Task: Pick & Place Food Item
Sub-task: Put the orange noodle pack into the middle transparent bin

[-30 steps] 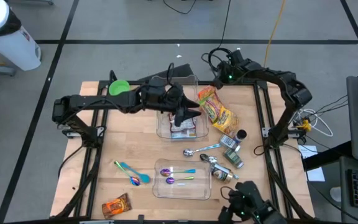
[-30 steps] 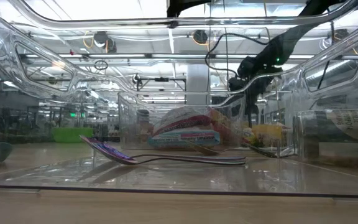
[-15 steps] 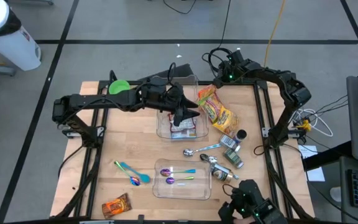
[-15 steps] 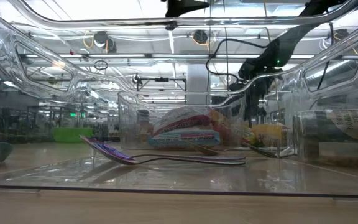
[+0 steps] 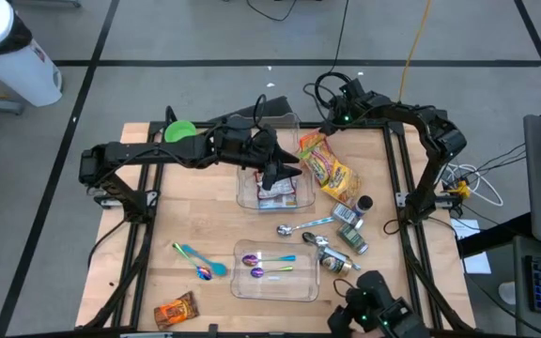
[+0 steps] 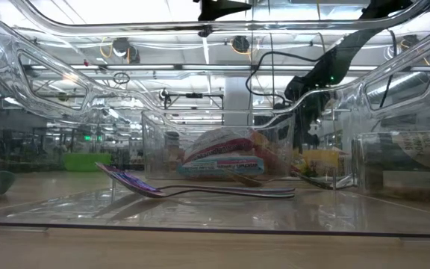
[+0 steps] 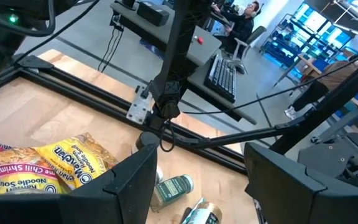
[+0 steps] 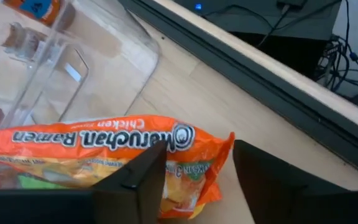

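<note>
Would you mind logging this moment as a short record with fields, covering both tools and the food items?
left tool: open, empty, over the clear bin
right tool: open, straddling the ramen packet's edge
ramen packet: orange, flat on the table beside the bin
bin contents: at least two food packs
snack bar: near table edge

I read "Maruchan Ramen" and "Chicken" on the orange noodle packet [image 8: 98,149]. The yellow packet [image 7: 61,163] says "Maruchan" and, I think, "Chili Shrimp Ramen Noodle Soup".
</note>
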You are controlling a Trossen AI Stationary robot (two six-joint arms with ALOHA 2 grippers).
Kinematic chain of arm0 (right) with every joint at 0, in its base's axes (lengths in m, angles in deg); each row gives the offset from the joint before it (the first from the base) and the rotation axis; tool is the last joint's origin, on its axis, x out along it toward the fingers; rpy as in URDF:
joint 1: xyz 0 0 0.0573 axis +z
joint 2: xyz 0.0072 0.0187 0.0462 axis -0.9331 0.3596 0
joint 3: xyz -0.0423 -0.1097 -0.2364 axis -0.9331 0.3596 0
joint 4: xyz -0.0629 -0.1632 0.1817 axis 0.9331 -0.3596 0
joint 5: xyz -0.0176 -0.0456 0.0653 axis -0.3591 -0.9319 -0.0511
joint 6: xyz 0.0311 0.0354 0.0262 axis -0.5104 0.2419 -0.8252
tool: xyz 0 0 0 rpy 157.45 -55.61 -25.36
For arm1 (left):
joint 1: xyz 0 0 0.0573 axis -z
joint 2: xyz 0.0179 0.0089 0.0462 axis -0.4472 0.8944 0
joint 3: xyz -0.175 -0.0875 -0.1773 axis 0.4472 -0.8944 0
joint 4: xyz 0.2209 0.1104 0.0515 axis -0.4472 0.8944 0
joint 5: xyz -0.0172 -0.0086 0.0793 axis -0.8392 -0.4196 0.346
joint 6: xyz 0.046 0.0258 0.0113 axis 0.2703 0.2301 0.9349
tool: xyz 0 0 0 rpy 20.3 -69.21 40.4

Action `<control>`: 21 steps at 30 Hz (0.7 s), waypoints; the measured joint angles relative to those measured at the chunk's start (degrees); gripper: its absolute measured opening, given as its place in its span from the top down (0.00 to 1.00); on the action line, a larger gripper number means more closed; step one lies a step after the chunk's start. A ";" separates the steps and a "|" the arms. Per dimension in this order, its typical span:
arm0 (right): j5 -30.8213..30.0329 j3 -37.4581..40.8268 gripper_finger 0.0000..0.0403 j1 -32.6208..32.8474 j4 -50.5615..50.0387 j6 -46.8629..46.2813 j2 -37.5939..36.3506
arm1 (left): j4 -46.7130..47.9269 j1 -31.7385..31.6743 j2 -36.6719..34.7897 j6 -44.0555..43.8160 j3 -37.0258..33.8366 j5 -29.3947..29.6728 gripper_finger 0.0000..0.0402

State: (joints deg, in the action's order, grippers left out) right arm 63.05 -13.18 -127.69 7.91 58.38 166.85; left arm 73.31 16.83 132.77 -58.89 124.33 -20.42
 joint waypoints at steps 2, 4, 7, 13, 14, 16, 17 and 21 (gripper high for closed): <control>0.03 0.00 0.68 0.00 -0.10 0.00 0.00 | 0.00 0.01 0.00 -0.02 0.00 0.00 0.39; 0.02 0.00 0.78 0.00 -0.36 0.00 0.00 | 0.00 0.02 0.00 -0.04 0.00 0.01 0.39; 0.02 0.00 0.94 0.25 -0.38 0.02 0.00 | 0.00 0.04 0.00 -0.09 0.00 0.30 0.39; 0.04 0.02 0.99 0.74 -0.54 1.18 -1.39 | 0.00 0.07 0.00 -0.41 0.00 0.55 0.39; -0.01 0.03 0.99 0.74 -0.74 1.83 -2.13 | 0.00 0.07 0.00 -0.44 0.00 0.57 0.39; -0.09 0.09 1.00 0.74 -0.81 3.05 -4.19 | 0.04 0.07 0.00 -0.44 0.00 0.57 0.39; -0.09 0.07 1.00 0.74 -0.31 3.50 -5.40 | 0.04 0.07 0.00 -0.44 0.00 0.59 0.39; -0.13 0.07 1.00 0.74 -0.34 4.67 -11.12 | 0.11 0.07 0.00 -0.42 0.00 0.59 0.39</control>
State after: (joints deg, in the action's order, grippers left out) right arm 62.92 -13.11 -126.95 7.57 63.05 155.73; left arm 73.42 16.89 132.77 -59.31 124.33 -19.83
